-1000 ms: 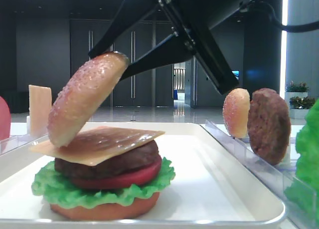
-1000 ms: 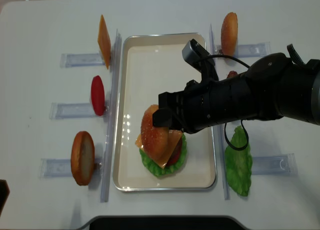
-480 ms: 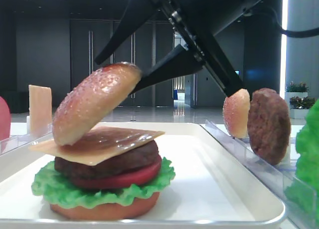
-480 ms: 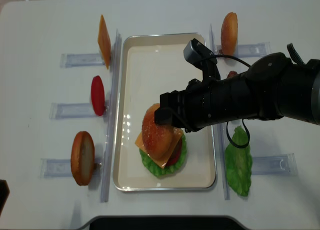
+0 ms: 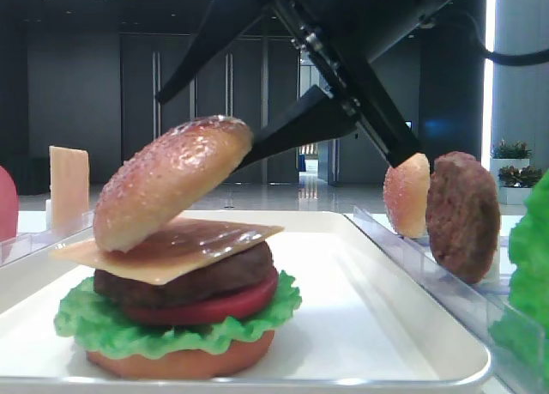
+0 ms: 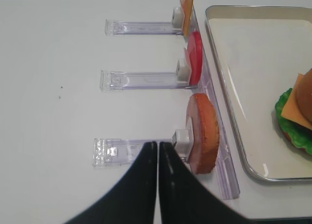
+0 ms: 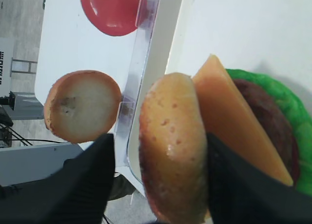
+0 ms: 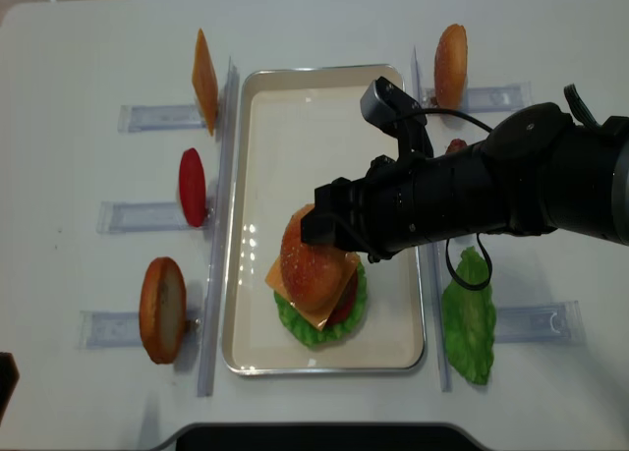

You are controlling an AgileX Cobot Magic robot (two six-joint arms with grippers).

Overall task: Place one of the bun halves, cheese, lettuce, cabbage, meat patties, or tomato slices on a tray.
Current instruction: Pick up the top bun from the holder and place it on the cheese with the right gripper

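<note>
On the white tray (image 5: 377, 300) stands a stack of bottom bun (image 5: 180, 364), lettuce (image 5: 111, 330), tomato slice (image 5: 232, 304), meat patty (image 5: 214, 278) and cheese (image 5: 197, 244). A domed speckled bun half (image 5: 171, 179) leans tilted on the cheese. My right gripper (image 5: 202, 130) straddles it and stands open. In the right wrist view the bun half (image 7: 173, 146) has a gap to the left finger (image 7: 92, 175). My left gripper (image 6: 158, 145) is shut and empty over the table, left of the tray (image 6: 243, 63).
Clear racks flank the tray. The left ones hold a cheese slice (image 8: 204, 81), a tomato slice (image 8: 193, 187) and a bun half (image 8: 162, 309). On the right are a bun (image 8: 451, 66), a patty (image 5: 463, 215) and lettuce (image 8: 468, 318).
The bun half has tipped down flatter onto the cheese. My right gripper's fingers have spread apart from it.
</note>
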